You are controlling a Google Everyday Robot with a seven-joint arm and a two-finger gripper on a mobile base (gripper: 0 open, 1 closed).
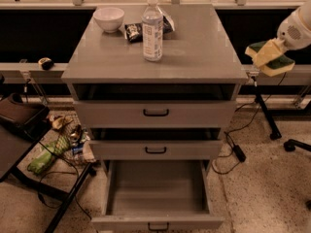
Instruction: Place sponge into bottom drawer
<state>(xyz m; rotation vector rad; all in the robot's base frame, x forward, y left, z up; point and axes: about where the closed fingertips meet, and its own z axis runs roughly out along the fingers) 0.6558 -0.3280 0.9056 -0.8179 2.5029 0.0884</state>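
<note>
The sponge (pixel 270 58), pale yellow with a dark green layer, hangs in the air off the right edge of the grey cabinet's top, at about the height of that top. My gripper (pixel 273 52) is shut on it, with the white arm coming in from the right edge of the view. The bottom drawer (pixel 158 222) is pulled fully open at the foot of the cabinet, a wide shallow grey tray with a small black handle on its front. It lies well below and to the left of the sponge.
On the cabinet top (pixel 194 57) stand a white bowl (pixel 108 19), a dark snack packet (pixel 133 31) and a clear water bottle (pixel 152 29). The two upper drawers (pixel 155 113) are shut. A black stand, cables and a green bag (pixel 46 157) lie on the floor left.
</note>
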